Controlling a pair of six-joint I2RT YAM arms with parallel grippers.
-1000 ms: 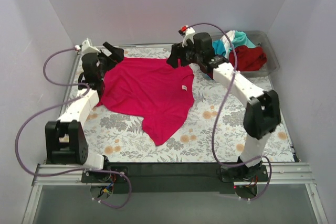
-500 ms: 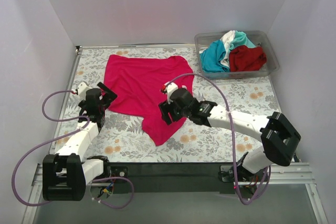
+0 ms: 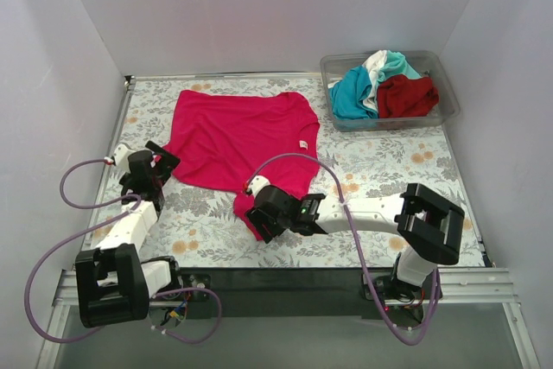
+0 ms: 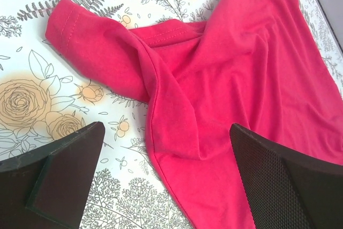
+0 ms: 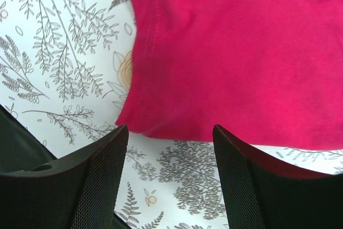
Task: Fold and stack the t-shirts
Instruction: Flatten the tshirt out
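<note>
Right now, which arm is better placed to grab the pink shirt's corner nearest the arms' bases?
Right, probably. The right tool, open, hangs directly over that corner of the bright magenta-pink cloth t-shirt; the left tool sits off by a sleeve.

soft, even, fairly bright light fills the overhead view; the pale walls (image 3: 259, 6) behind the pink shirt (image 3: 242, 136) carry a faint lilac cast and no glare. shadows are weak: a thin dark line under the shirt's near hem on the bench (image 3: 432, 153). this view is sharp around the shirt and slightly softer toward the corners. in the left wrist view the shirt's stitching is crisp, with gentle shading in its folds; the fingers (image 4: 278, 181) of the left end effector (image 4: 166, 132) below it are dark. the right wrist view is equally bright, and the right end effector (image 5: 170, 130) shows a fine mesh pattern.
</note>
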